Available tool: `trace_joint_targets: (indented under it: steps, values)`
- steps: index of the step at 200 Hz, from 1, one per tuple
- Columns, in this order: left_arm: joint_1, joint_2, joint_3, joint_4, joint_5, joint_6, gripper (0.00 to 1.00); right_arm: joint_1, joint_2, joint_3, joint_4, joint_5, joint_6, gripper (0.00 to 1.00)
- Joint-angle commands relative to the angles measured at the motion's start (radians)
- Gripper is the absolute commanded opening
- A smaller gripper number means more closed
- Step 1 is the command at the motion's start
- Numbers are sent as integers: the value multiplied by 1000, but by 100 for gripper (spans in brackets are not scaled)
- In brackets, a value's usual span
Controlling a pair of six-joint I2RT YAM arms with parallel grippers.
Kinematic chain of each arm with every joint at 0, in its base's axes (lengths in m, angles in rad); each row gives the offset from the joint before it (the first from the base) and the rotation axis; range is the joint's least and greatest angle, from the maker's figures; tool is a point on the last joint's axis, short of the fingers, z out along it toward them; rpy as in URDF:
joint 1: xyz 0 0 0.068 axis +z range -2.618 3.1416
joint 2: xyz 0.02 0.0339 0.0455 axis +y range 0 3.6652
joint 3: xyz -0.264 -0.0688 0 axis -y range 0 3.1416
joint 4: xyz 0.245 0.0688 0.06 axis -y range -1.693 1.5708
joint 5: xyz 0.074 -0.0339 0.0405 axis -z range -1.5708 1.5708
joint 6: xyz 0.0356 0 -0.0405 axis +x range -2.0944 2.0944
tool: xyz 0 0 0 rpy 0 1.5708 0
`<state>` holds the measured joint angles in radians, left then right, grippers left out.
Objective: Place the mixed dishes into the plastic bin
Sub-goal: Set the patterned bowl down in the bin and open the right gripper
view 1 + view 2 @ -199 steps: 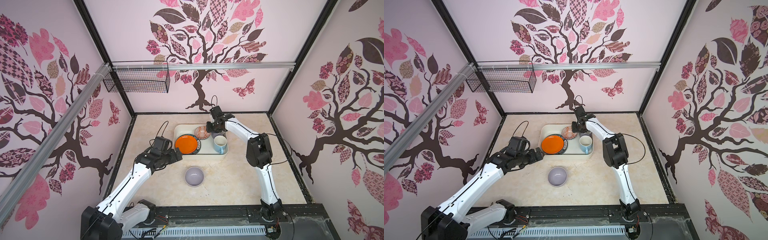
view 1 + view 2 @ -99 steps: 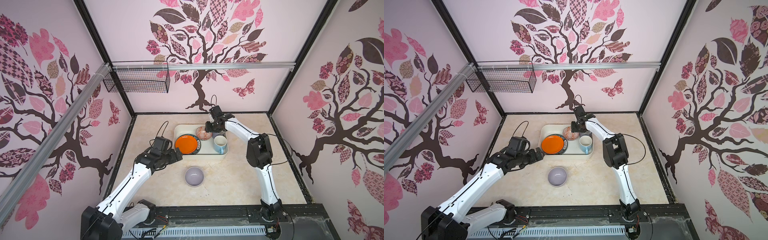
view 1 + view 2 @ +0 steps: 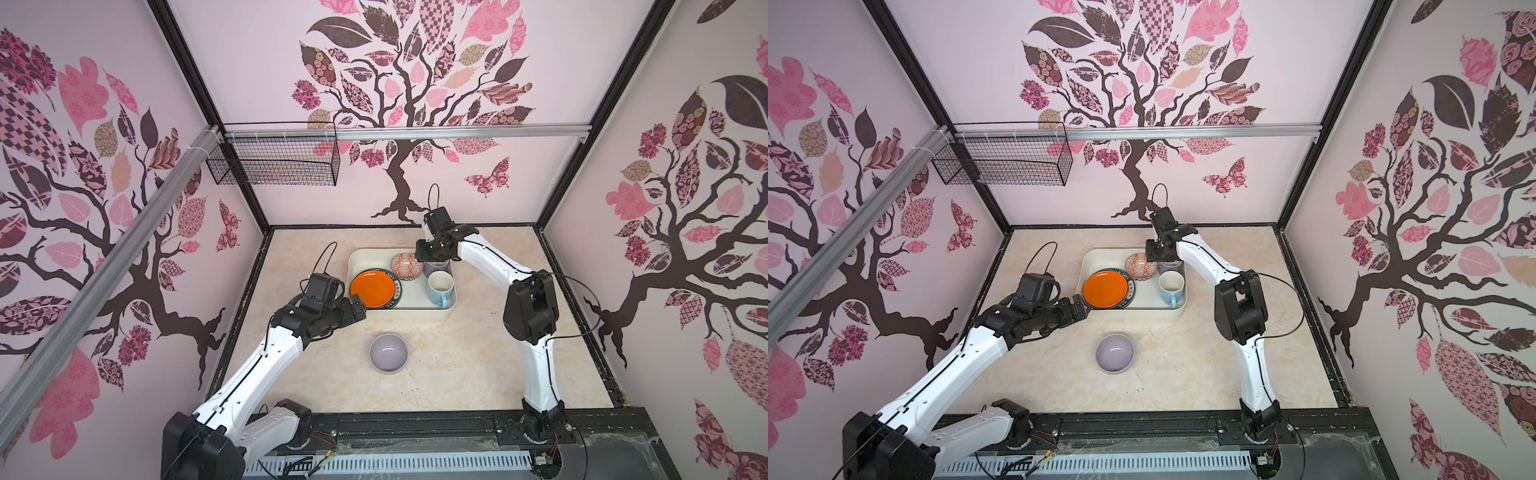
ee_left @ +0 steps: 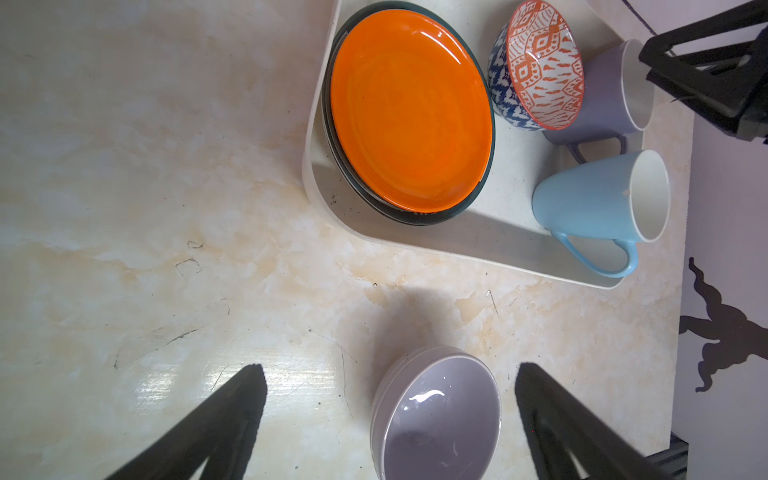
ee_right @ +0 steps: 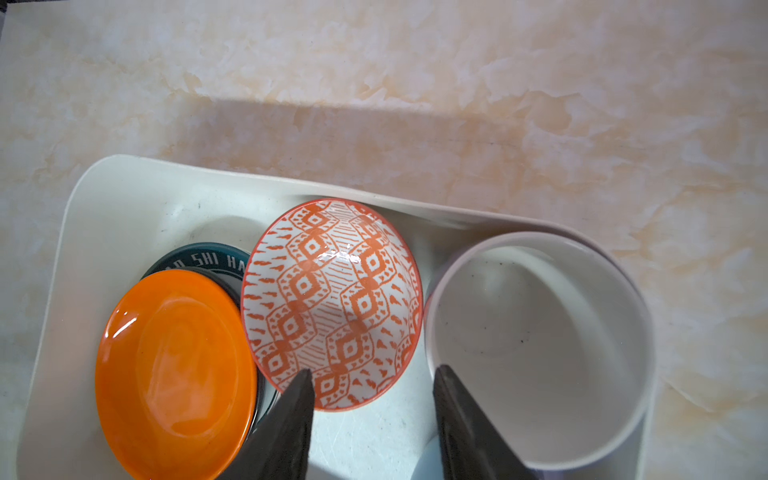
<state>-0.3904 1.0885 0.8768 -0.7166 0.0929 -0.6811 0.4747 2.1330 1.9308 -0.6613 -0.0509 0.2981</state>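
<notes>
The shallow cream-white rectangular plastic bin (image 3: 407, 313) (image 3: 1133, 314) stands on the marbled beige tabletop (image 3: 457, 361), toward the far side in both top views. Inside it, at its left end, a glossy round orange plate (image 3: 372, 289) (image 5: 174, 374) lies on top of a dark teal plate with white lettering (image 5: 203, 257); any further plates beneath cannot be made out. A small bowl with an orange diamond pattern inside and a blue-and-white pattern outside (image 4: 544, 62) (image 5: 332, 303) sits tilted in the far part of the bin, its rim overlapping the plate stack, just beside an upright lavender mug with a white interior (image 4: 598, 99) (image 5: 540, 332). An upright light-blue mug (image 3: 440, 286) (image 4: 590, 195) stands at the bin's right end, nearer than the lavender mug, with its handle toward the near wall. One plain lavender-grey bowl (image 3: 388, 353) (image 3: 1114, 353) (image 4: 440, 419) rests upright on the tabletop outside the bin, on its near side and apart from it. The left gripper (image 3: 360, 309) (image 4: 390, 370) is just beside the bin's near left corner, fingers spread wide and holding nothing. The right gripper (image 5: 376, 384) hangs over the far right part of the bin, above the gap between the patterned bowl and the lavender mug; its fingers stand partly apart with the patterned bowl's edge and bin floor visible between them.
</notes>
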Motion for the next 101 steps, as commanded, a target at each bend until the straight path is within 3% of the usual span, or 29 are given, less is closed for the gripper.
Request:
trace_joint_targets:
  steps: [1, 62, 101]
  values:
    - [6, -31, -51, 18, 8, -7, 97, 40, -129, -55, -21, 10, -15, 50]
    - [2, -106, -121, 18, 47, -50, 88, 143, -198, -242, 50, 43, -9, 43]
    - [3, -178, -133, -20, 11, -55, 88, 190, -83, -131, 58, 99, -46, 39]
